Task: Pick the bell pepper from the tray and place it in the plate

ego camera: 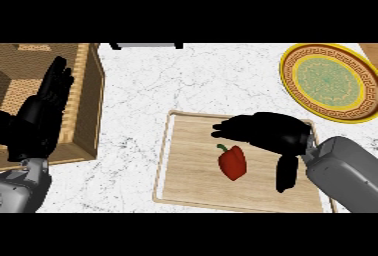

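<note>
Red bell pepper (pixel 233 162) lying on its side near the middle of the wooden tray (pixel 184 150), green stem pointing up and to the view's left, body tapering toward the lower right. Not yet lifted; resting flat on the wood. Right hand (pixel 269 132) just above and beside it, palm down, fingers stretched toward the left over the pepper's stem end, thumb hanging down on the pepper's right. Relaxed and spread, grasping nothing; whether any finger touches the skin cannot be told. Left hand (pixel 40 112) resting at the view's left over a wicker basket (pixel 87 100), fingers up and straight, holding nothing.

Yellow-rimmed plate (pixel 331 82) with green centre at the upper right, well apart from the tray, on the white marbled counter (pixel 184 80).

Probably light and hollow, so little load on the hand. Skin glossy and likely slippery; walls fairly stiff but liable to dent or crack under a hard squeeze. Rounded flanks apt to roll or squirt sideways if pinched off-centre. Best hold likely across the widest part of the body, fingers on 1 flank and thumb on the other. Stem too thin and small for a sound hold. Low, gentle release advisable over the plate.
</note>
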